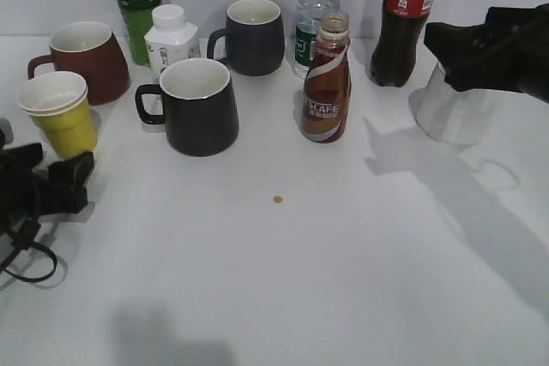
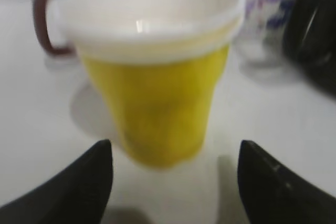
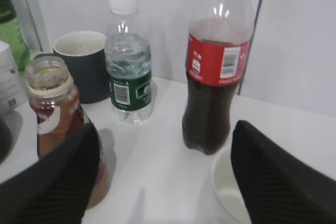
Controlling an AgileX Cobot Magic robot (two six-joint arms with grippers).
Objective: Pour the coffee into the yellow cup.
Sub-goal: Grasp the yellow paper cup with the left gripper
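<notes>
The table [image 1: 343, 297] is white and carries all items in its far half; its near half shows only a small brown speck [image 1: 277, 200].

The right arm [image 1: 506, 49] enters from the right edge of the exterior view, raised above the table and partly cut off by the frame. It hides the upper part of a white cup [image 1: 450, 113] beneath it. The right gripper [image 3: 163, 171] is spread wide and grips nothing; only its two dark fingers [image 3: 278, 177] show in the wrist view, cut off at the lower edge.

The left gripper [image 2: 176, 182] sits low at the left edge of the exterior view, mostly cut off. Its jaws are wide apart and empty, one on each side of the base of the yellow cup [image 2: 157, 103], not touching it. The wrist view is blurred, so finer detail cannot be read.

The cola [image 1: 405, 19] stands at the back right, its cap out of frame. A green bottle [image 1: 135, 2] at the back left is likewise cut off at the top. A water bottle [image 1: 316, 15] stands behind the coffee [image 1: 328, 83].

The coffee stands upright near the table's centre, cap off, well apart from both grippers. In the right wrist view it lies behind the left finger, its lower body hidden.

A black mug [image 1: 199, 105] stands left of the coffee, a dark grey mug [image 1: 253, 36] behind it, and a red mug [image 1: 86, 59] at the far left, just behind the yellow cup. A white pill bottle [image 1: 170, 38] stands between the green bottle and the grey mug.

The yellow cup stands upright at the left, next to the left gripper.
</notes>
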